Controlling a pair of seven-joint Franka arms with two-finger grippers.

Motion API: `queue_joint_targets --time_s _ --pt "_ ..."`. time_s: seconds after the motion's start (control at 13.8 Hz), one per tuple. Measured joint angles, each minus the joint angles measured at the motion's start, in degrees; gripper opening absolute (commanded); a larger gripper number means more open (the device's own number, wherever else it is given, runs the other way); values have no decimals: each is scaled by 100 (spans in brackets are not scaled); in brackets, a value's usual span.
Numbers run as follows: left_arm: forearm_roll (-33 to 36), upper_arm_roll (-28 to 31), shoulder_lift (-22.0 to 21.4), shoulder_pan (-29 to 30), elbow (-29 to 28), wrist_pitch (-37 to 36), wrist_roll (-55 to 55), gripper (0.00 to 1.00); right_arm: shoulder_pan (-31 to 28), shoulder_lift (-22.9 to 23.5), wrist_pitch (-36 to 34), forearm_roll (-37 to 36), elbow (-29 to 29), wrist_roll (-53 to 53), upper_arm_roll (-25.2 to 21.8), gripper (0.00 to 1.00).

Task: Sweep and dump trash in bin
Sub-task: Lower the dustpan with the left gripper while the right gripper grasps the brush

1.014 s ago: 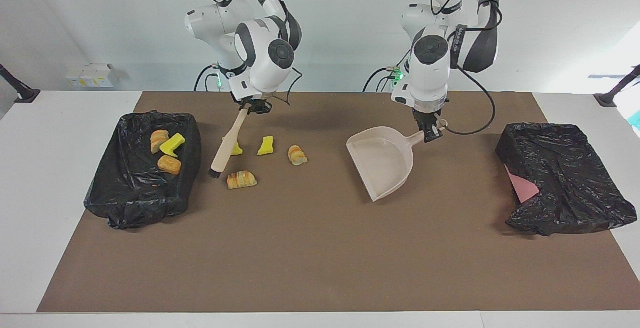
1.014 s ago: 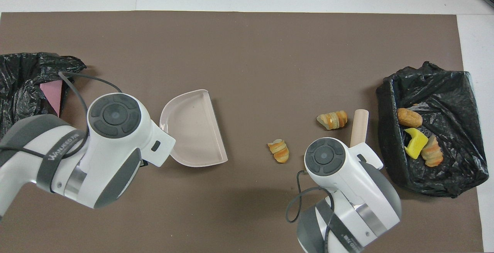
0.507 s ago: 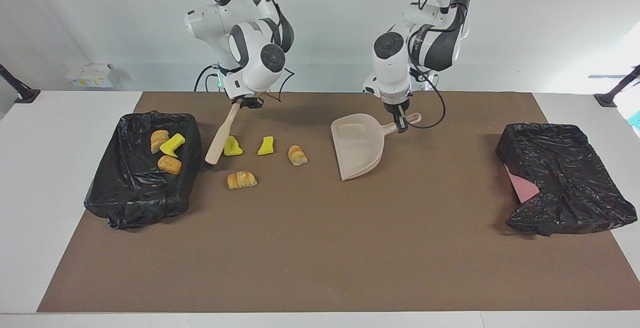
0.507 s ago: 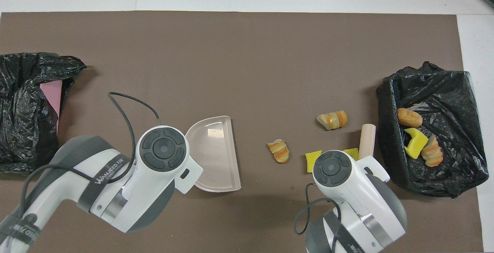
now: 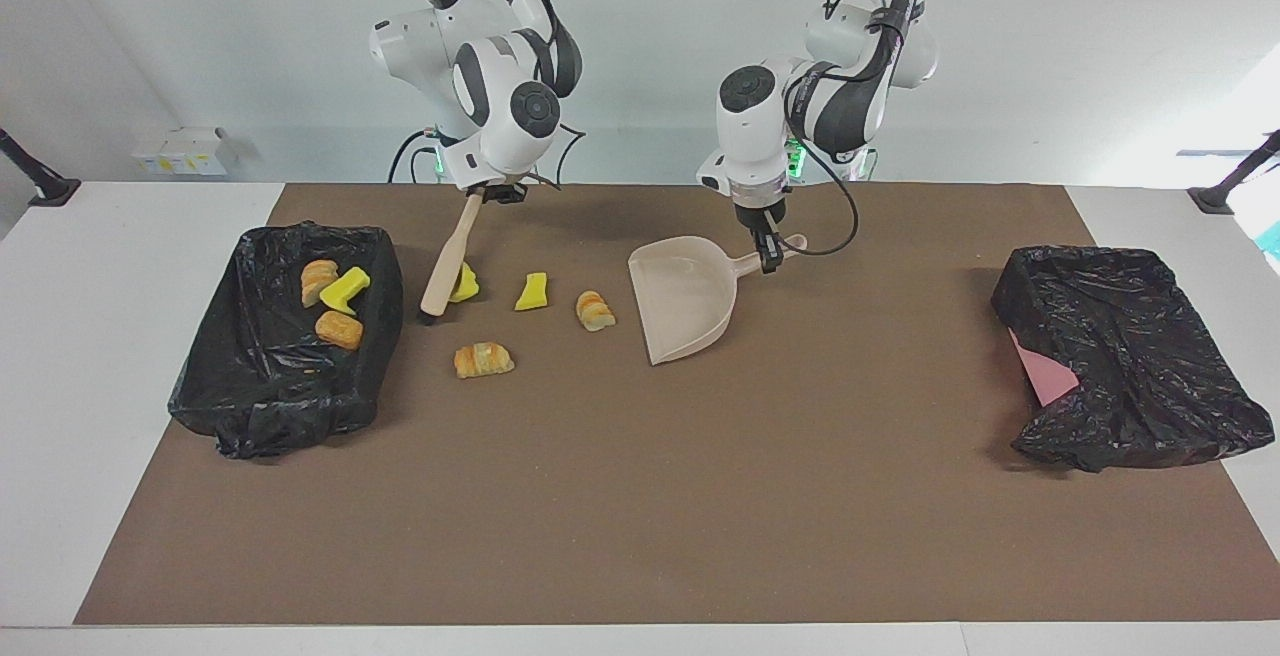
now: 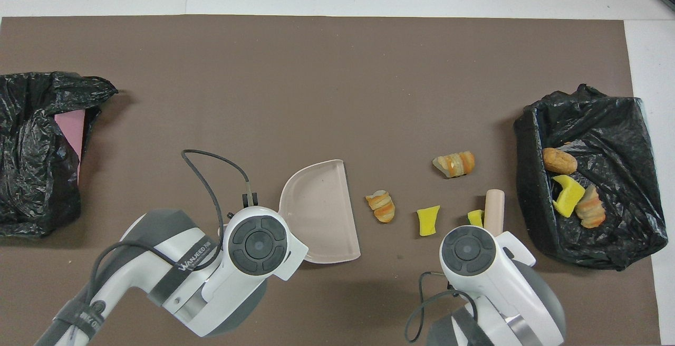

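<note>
Overhead view, "WANJEED" strap on left arm (image 6: 158, 277), dustpan (image 6: 321, 214) beside trash (image 6: 381, 207)

Plain white wall (image 5: 1050, 46), white table (image 5: 110, 316)

Brown mat (image 5: 640, 496) covers the table; white box (image 5: 185, 151) against the wall.
</note>
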Motion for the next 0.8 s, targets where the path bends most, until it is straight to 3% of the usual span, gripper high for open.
queue_joint_targets --time_s 0.29,0.8 --pt "0 -6 29 -72 -7 84 -40 0 -1 103 534 564 127 -224 1 0" --pt "0 -14 76 -221 -77 361 -72 0 275 744 805 1546 836 -241 41 0"
